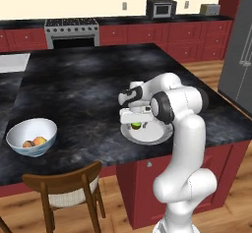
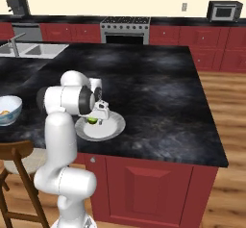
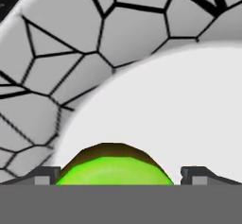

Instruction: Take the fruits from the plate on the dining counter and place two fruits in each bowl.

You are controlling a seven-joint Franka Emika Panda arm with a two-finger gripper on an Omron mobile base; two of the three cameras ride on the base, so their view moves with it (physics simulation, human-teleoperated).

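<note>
Left: bowl (image 1: 31, 136) already holds two fruits. Centre — my hand (image 1: 136, 125) is low over the plate (image 1: 152, 134) on the counter (image 1: 88, 87), jaws wide, straddling the kiwi (image 3: 115, 168), nothing gripped. Risk: closing off-centre could squirt the round kiwi sideways off the plate.

A plate (image 1: 150, 134) sat near the dining counter's (image 1: 93, 79) front edge with one fruit (image 1: 136, 126) on it; a bowl (image 1: 30, 136) holding two fruits sat well to its left
</note>
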